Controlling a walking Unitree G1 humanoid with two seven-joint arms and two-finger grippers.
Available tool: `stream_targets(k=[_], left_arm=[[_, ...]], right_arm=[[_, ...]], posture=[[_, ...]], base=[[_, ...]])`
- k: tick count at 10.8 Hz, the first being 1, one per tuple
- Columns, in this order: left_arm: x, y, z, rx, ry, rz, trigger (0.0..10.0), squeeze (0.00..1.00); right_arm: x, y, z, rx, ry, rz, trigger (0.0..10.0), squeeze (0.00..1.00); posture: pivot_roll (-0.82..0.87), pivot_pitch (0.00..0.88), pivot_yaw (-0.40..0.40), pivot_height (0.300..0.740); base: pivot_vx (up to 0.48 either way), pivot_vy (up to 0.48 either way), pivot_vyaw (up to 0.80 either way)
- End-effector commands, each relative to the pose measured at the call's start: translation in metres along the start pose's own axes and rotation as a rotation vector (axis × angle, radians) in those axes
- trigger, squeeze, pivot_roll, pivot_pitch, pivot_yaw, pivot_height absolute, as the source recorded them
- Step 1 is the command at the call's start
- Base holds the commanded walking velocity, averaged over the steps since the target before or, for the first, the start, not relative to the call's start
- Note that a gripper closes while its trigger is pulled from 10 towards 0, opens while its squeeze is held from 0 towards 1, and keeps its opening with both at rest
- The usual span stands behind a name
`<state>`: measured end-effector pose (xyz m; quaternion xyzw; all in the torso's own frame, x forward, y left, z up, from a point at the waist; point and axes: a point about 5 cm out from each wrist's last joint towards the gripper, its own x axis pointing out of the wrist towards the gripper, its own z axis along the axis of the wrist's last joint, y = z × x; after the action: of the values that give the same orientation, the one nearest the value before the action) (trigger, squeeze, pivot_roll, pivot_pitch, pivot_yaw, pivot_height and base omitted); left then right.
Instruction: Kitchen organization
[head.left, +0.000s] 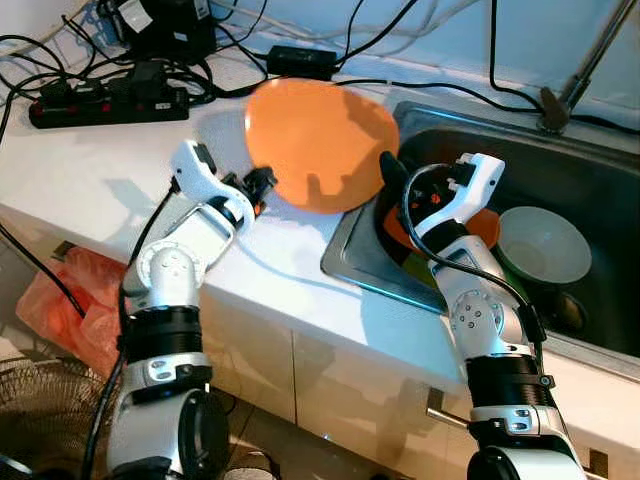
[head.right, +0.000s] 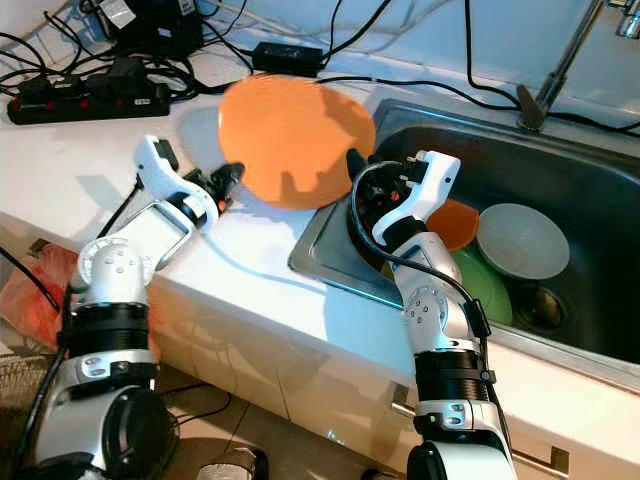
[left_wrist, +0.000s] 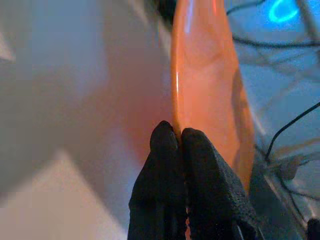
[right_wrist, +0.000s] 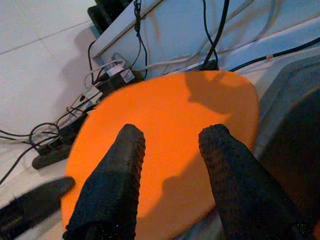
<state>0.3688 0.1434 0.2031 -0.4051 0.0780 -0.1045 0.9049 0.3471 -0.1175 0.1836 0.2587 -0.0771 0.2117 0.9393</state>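
Pinching orange plate — glossy, tilted — left gripper.

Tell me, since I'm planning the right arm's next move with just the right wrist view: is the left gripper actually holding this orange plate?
Observer: Yes. The left gripper is shut on the orange plate's rim, on the near left side.
Operator: Where is the plate relative to the sink?
Observer: It is tilted above the counter, with its right edge reaching the sink's left rim.
Operator: Anything in the basin?
Observer: A white bowl sits upright in it, towards the right.
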Motion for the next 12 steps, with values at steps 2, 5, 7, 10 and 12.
stream_targets(k=[2,5,7,10,12], left_arm=[[-0.005,-0.013,0.021,0.006,-0.174,-0.076,10.0,0.0],[-0.01,-0.017,0.025,-0.066,-0.266,-0.147,10.0,0.0],[-0.01,-0.028,0.02,-0.086,-0.279,-0.231,10.0,0.0],[-0.011,-0.048,0.011,-0.071,-0.245,-0.36,10.0,0.0],[-0.011,-0.056,0.005,-0.055,-0.219,-0.412,10.0,0.0]], right_arm=[[0.0,-0.003,0.006,-0.001,-0.02,-0.018,10.0,0.0],[0.001,-0.007,0.011,0.034,-0.049,-0.054,10.0,0.0],[0.004,-0.007,0.015,0.133,-0.079,-0.063,10.0,0.0],[0.005,-0.005,0.021,0.254,-0.117,-0.038,10.0,0.0],[0.004,-0.003,0.02,0.261,-0.116,-0.035,10.0,0.0]], posture=[[0.22,0.089,-0.007,0.74],[0.22,0.093,-0.012,0.74],[0.22,0.095,-0.013,0.74],[0.21,0.094,-0.01,0.74],[0.21,0.096,-0.007,0.74]], base=[[0.0,0.0,0.0],[0.0,0.0,0.0],[0.0,0.0,0.0],[0.0,0.0,0.0],[0.0,0.0,0.0]])
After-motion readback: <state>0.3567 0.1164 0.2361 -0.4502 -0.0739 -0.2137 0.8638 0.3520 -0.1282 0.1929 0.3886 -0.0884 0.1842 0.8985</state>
